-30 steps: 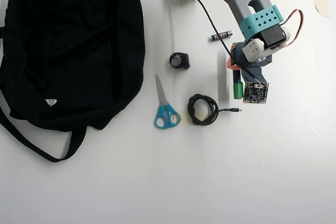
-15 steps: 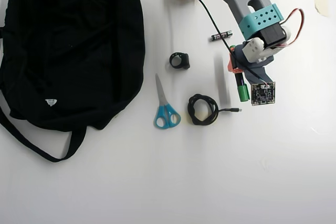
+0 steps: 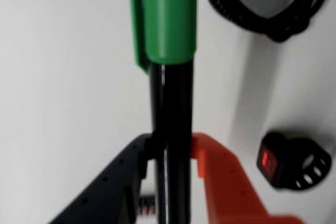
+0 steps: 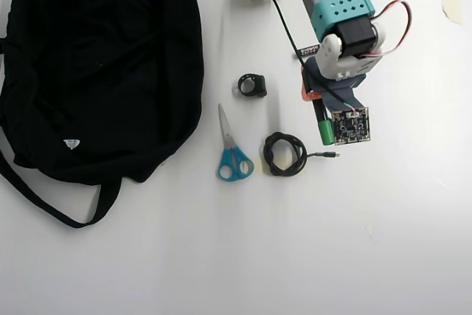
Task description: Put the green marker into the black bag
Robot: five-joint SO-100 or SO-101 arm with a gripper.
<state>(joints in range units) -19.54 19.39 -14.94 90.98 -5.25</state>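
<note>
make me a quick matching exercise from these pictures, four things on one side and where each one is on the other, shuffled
Things:
1. green marker
2. scissors
3. black bag
4. coiled cable

Places, as the overhead view shows them:
A. far left of the table, the biggest thing there
B. clamped between the black and orange fingers of the gripper
C. just right of the scissors, below the small black ring
D. between the bag and the coiled cable, blue handles toward the bottom

Pairs: 1-B, 2-D, 3-A, 4-C
</note>
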